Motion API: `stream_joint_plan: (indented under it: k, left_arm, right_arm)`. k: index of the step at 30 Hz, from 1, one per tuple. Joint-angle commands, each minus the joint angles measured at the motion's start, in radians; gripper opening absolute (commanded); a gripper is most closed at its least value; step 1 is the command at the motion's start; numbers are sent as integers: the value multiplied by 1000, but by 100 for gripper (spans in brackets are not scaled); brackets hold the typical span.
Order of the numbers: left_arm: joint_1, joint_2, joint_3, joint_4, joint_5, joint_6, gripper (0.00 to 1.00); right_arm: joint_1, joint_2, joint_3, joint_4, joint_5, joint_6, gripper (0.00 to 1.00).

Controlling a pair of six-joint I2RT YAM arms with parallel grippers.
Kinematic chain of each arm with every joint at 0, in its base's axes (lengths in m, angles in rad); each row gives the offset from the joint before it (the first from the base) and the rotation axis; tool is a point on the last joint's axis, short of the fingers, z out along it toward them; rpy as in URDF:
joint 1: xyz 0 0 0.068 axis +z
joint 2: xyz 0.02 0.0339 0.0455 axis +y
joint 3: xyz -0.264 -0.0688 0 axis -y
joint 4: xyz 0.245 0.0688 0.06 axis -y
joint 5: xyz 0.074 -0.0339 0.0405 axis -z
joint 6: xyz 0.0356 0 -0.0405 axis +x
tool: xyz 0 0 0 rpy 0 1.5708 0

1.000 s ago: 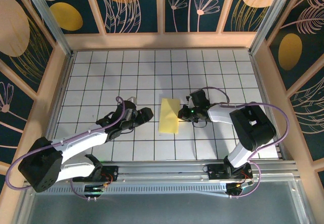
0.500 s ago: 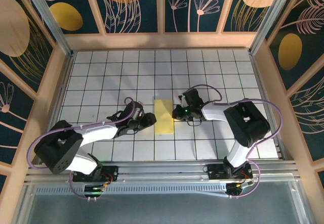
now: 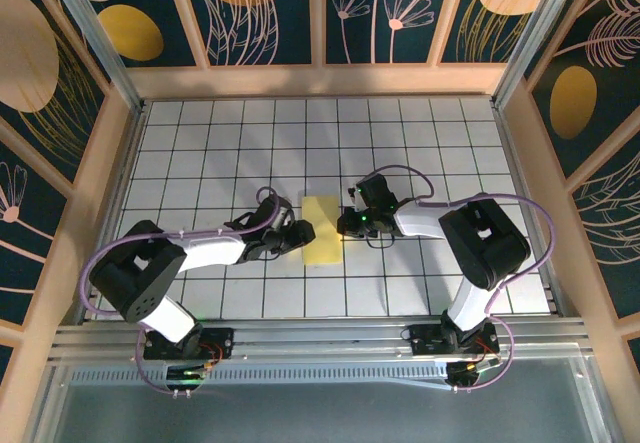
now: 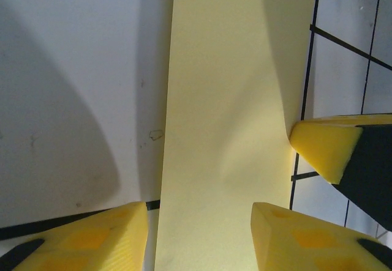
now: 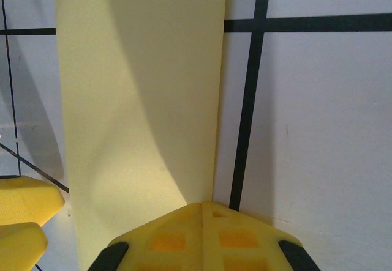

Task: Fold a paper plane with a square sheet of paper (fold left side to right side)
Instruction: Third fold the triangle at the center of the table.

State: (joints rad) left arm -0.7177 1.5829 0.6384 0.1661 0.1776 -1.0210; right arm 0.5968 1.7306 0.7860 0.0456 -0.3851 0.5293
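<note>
The square sheet of paper (image 3: 321, 231) lies on the tiles as a narrow yellow strip, folded in half. It runs up the left wrist view (image 4: 233, 100) and fills the left half of the right wrist view (image 5: 141, 100). My left gripper (image 3: 301, 233) is at the strip's left edge, open, its fingers (image 4: 86, 237) standing either side of that edge, one over the paper. My right gripper (image 3: 349, 225) is shut, and its joined tip (image 5: 205, 208) rests at the strip's right edge. That tip also shows in the left wrist view (image 4: 324, 148).
The white grid floor (image 3: 420, 153) is ringed by a low wooden wall (image 3: 320, 81). Both arms reach inward, low over the tiles. A metal rail (image 3: 320, 338) carrying the arm bases runs along the near edge.
My left gripper has moved right up to the paper with its jaws narrowing. The right gripper has slid left, and the paper has shifted slightly left with it.
</note>
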Motion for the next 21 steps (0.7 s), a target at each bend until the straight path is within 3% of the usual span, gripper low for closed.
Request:
stream_joint_plan:
  k: [1, 10, 19, 21]
  left_arm:
    - [5, 27, 34, 17, -18, 29, 47]
    - [4, 87, 54, 78, 29, 46, 41]
    - [5, 68, 72, 52, 2, 70, 43]
    - [4, 69, 83, 35, -6, 79, 37]
  right_arm:
    - [14, 39, -17, -73, 47, -14, 0]
    - [15, 39, -24, -66, 44, -10, 0]
    - [15, 40, -25, -66, 41, -11, 0]
    - [15, 38, -25, -68, 44, -12, 0]
